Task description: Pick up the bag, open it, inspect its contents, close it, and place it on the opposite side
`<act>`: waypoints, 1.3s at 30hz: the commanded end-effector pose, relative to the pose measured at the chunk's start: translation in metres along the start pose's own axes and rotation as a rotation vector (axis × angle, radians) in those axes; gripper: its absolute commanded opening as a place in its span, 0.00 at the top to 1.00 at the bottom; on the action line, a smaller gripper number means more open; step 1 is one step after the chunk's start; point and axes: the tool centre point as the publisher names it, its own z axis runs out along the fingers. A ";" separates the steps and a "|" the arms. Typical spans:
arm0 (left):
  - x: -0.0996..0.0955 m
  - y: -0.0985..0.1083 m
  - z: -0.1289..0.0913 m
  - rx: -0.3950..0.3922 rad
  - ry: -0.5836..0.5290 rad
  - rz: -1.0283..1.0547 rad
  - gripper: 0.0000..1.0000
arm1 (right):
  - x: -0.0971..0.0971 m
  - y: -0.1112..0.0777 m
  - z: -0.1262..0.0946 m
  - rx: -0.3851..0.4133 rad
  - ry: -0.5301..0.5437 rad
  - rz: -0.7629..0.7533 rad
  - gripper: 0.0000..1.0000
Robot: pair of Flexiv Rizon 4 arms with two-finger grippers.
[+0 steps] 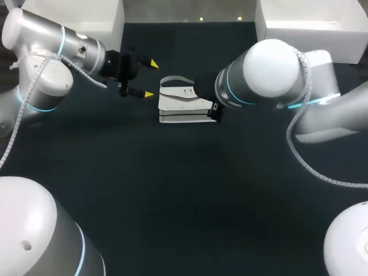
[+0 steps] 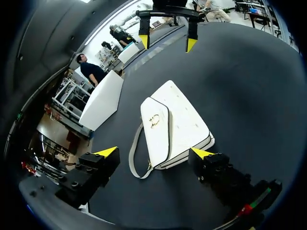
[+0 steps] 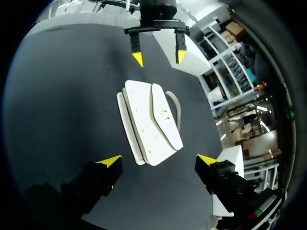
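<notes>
A white handbag [image 1: 183, 103] lies flat on the dark table [image 1: 184, 201], closed, flap up with a small gold clasp and its strap looped on the far side. My left gripper [image 1: 150, 79] stands open just left of the bag, not touching it. In the left wrist view the bag [image 2: 175, 122] lies just ahead of the spread left gripper [image 2: 153, 153], with my right gripper [image 2: 167, 42] open beyond it. From the right wrist the bag [image 3: 148, 122] lies ahead of the open right gripper [image 3: 159, 160], and the left gripper [image 3: 159, 57] faces it. In the head view my right arm hides its own gripper.
A white box [image 1: 98, 14] stands at the back left corner and another white box [image 1: 313, 23] at the back right. The dark tabletop stretches bare in front of the bag towards the near edge.
</notes>
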 end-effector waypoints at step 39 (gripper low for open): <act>-0.004 -0.025 0.037 0.062 0.014 0.110 0.00 | 0.019 -0.011 0.081 -0.071 -0.263 -0.277 0.51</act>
